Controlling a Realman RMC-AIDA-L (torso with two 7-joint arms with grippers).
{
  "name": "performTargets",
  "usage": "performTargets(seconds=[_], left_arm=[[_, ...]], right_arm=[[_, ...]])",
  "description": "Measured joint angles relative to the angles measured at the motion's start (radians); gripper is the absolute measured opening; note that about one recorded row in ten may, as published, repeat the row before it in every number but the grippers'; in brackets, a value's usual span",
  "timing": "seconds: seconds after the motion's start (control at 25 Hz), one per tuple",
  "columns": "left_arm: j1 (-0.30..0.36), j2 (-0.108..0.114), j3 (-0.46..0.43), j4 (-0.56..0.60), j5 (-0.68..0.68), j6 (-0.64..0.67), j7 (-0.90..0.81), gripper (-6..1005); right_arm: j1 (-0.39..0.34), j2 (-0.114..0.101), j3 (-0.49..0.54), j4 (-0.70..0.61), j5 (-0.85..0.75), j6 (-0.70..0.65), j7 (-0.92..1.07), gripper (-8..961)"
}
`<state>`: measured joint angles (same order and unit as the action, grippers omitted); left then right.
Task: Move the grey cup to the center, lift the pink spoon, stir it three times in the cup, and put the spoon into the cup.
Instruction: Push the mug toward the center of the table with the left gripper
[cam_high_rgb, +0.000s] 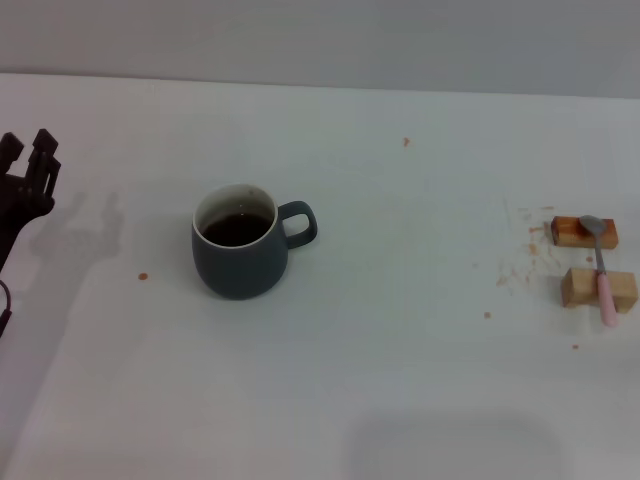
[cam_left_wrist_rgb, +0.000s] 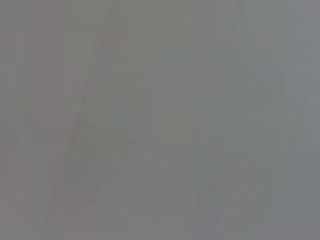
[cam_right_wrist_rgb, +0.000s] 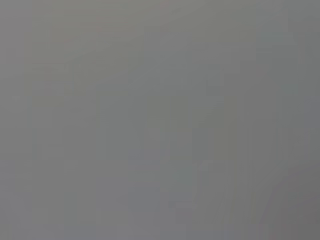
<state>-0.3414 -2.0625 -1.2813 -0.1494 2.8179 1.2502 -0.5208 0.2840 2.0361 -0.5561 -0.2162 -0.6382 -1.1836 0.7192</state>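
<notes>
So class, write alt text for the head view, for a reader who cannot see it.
A grey cup of dark liquid stands left of centre on a white table. A pink spoon lies across two wooden blocks at far right; the left claw hovers at far left.

Slate-grey cup (cam_high_rgb: 240, 258) with dark brown liquid; spoon (cam_high_rgb: 601, 268) handle pink, perhaps; tan blocks (cam_high_rgb: 596, 287); white table (cam_high_rgb: 400, 330).

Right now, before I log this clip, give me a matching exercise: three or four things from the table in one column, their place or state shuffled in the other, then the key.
Things
1. grey cup
2. pink spoon
3. wooden blocks
4. left gripper

Places or states
A. lies across both blocks
B. at the table's left edge, holding nothing
C. holds dark liquid, handle pointing right
D. two, side by side at the right edge

Pairs: 1-C, 2-A, 3-D, 4-B
</notes>
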Motion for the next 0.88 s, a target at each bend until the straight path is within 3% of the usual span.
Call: performTargets(seconds=[0.04, 0.52, 0.68, 0.88], left_arm=[[-0.004, 0.0, 0.003, -0.002, 0.0, -0.004, 0.01, 543], [-0.028, 0.005, 0.03, -0.006, 0.001, -0.106, 0.016, 91], [-0.045, 0.005, 0.058, -0.003, 0.003, -0.128, 0.043, -3], [-0.07, 0.006, 0.087, -0.007, 0.01, -0.165, 0.076, -3]], right_arm=[[-0.008, -0.001, 0.01, 0.0, 0.0, 0.0, 0.002, 670], [-0.098, -0.012, 0.046, -0.063, -0.007, -0.011, 0.176, 670], [-0.118, -0.023, 0.041, -0.073, -0.032, -0.027, 0.285, 670], [-0.139, -0.034, 0.042, -0.079, -0.061, -0.082, 0.42, 670]])
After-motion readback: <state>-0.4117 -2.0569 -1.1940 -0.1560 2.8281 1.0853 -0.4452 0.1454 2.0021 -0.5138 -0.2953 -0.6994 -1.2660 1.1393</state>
